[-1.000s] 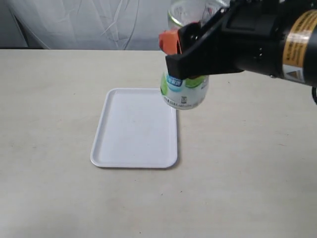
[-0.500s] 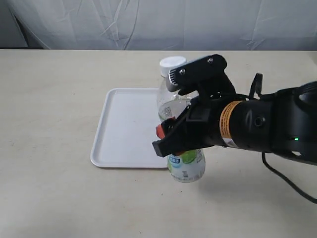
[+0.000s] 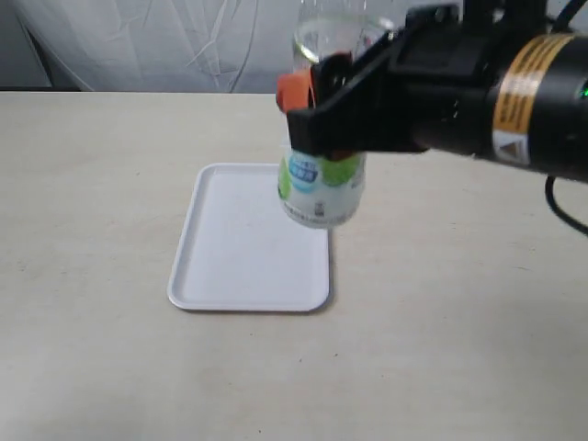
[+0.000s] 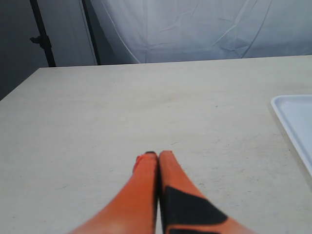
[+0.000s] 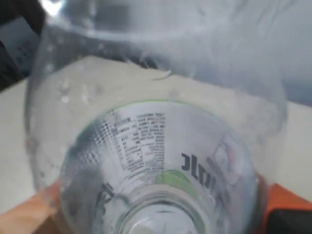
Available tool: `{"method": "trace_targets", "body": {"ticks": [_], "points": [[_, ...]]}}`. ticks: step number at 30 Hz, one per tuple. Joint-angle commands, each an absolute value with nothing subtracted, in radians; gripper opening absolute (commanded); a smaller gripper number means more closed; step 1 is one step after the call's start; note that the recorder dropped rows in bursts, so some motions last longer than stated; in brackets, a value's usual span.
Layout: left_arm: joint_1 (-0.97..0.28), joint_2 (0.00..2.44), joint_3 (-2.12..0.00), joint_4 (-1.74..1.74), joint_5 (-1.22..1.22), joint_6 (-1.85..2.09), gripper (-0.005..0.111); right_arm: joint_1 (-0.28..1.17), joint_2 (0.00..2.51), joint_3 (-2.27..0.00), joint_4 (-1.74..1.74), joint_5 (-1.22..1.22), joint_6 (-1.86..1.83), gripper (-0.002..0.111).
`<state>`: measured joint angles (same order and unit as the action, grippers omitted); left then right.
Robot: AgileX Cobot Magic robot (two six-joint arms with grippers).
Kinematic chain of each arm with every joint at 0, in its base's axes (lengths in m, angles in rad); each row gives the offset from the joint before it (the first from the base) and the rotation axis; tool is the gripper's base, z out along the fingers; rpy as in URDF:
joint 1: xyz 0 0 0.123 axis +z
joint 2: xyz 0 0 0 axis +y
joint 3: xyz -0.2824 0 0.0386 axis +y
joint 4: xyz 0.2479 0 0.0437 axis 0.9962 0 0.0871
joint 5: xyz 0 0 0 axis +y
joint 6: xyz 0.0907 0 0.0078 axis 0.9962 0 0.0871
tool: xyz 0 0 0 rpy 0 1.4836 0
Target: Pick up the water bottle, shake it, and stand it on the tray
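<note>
While the right pincer (image 3: 323, 119) clamps the water bottle (image 3: 322, 188) mid-body, the label faces the exterior camera: white with green and blue marks and small dark print, too fine to read. In the right wrist view the bottle (image 5: 161, 161) fills the picture. Fine print and a few large dark characters show through the clear plastic, none legible. The yellow sticker (image 3: 514, 101) on the right arm carries black text, also unreadable.

Versus half a second ago: the bottle was low by the tray's near right corner with its white cap showing. Now it is up in the air, its top cut off by the picture edge and its base overlapping the far right corner of the tray (image 3: 239, 266). That is roughly the height of a second ago, a bit further left.

The left pincer (image 4: 158, 161) has its orange fingers pressed together with nothing between them, over the bare table (image 4: 97, 107), with the tray edge (image 4: 297, 122) off to one side. A white cloth backdrop (image 3: 138, 46) hangs behind the table. The right arm hides the bottle's middle in the exterior view.
</note>
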<state>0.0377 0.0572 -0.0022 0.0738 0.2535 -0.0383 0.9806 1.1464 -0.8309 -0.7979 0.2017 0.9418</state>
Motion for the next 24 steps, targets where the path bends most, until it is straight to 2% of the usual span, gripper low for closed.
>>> {"method": "trace_targets", "body": {"ticks": [1, 7, 11, 13, 16, 19, 21, 24], "points": [[0.038, 0.053, 0.000, 0.064, 0.240, -0.045, 0.000, 0.979, 1.252, -0.751, -0.801, 0.228, 0.941, -0.001], [0.038, 0.053, 0.000, 0.064, 0.240, -0.045, 0.000, 0.979, 1.234, -0.767, -0.794, 0.194, 0.941, -0.001], [0.038, 0.053, 0.000, 0.064, 0.240, -0.045, 0.000, 0.979, 1.135, -0.774, -0.777, 0.016, 0.941, -0.001], [0.038, 0.053, 0.000, 0.064, 0.240, -0.045, 0.000, 0.979, 1.112, -0.774, -0.856, 0.008, 0.898, -0.001], [0.038, 0.053, 0.000, 0.064, 0.240, -0.045, 0.000, 0.953, 1.115, -0.800, -0.970, 0.265, 0.888, -0.001], [0.038, 0.053, 0.000, 0.064, 0.240, -0.045, 0.000, 0.911, 1.144, -0.823, -0.994, 0.536, 1.050, -0.001], [0.038, 0.053, 0.000, 0.064, 0.240, -0.045, 0.000, 0.914, 1.146, -0.811, -0.887, 0.476, 1.075, -0.001], [0.038, 0.053, 0.000, 0.064, 0.240, -0.045, 0.000, 0.974, 1.144, -0.761, -0.669, 0.187, 0.834, -0.001]]}}
